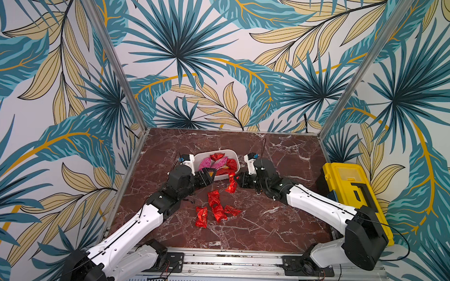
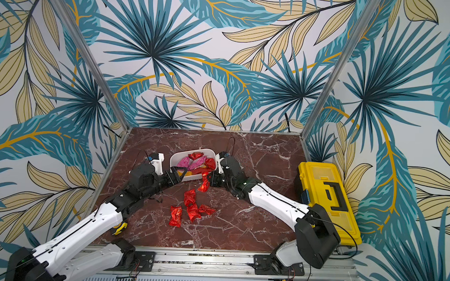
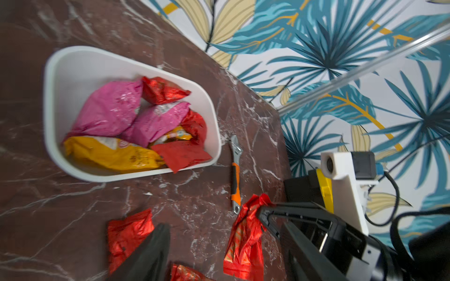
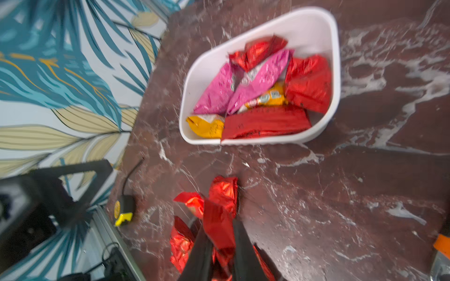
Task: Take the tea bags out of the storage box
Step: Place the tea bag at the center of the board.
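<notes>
The white storage box sits mid-table and holds pink, red and orange-yellow tea bags. Several red tea bags lie on the table in front of it. My right gripper is shut on a red tea bag, which hangs just in front of the box's near right corner. At the box's near left corner my left gripper stands open, with nothing between its fingers.
A yellow toolbox stands along the right edge. An orange-handled wrench lies to the right of the box, behind the right arm. A yellow and black tape measure sits at the front left. Patterned walls close in three sides.
</notes>
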Tool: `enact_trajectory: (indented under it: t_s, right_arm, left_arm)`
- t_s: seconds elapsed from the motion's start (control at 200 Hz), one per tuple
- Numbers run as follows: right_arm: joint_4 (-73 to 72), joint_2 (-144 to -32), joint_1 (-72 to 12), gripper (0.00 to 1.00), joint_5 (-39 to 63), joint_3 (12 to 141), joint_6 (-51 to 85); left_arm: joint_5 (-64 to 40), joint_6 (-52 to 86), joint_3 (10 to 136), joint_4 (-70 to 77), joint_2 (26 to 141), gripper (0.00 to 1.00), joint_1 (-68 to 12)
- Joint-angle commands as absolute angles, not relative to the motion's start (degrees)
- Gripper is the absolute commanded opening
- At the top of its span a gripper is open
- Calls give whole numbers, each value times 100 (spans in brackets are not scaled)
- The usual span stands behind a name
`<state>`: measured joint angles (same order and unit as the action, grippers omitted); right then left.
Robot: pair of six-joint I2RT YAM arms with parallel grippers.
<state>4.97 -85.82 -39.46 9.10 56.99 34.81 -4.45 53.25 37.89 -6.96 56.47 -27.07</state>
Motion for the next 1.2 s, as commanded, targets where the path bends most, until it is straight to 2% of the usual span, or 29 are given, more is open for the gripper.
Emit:
enact_trajectory:
  t_s: [0.0, 0.376, 0.536, 0.656, 0.816, 0.921, 1.197]
  right_arm:
    - [849, -9047, -4134, 4, 1096, 5985, 2994]
    - [1098, -10232, -4301, 5, 1046, 6482, 2598]
    - [1106, -10496, -4331, 8, 1060, 6534, 2568]
    - [1140, -10517, -4360, 17, 939, 6544, 2539]
    - [1354, -10110, -4376, 37, 529, 6516, 2488]
    - [1578, -9678, -4377, 46, 205, 6527, 2435]
    - [1426, -9160, -4377, 48, -601, 6656, 2858]
  left_arm:
    - [-88, 5882, 3337, -863, 5518, 76, -2474]
    - [-18, 6017, 3095, -922, 5402, 75, -2350]
    - [-94, 6072, 3050, -800, 5521, 75, -2345]
    - [-122, 6081, 3059, -765, 5585, 75, -2339]
    - [-102, 6085, 3056, -763, 5582, 75, -2336]
    - [-70, 6091, 3059, -765, 5571, 75, -2334]
    - [-20, 6135, 3050, -773, 5562, 74, -2319]
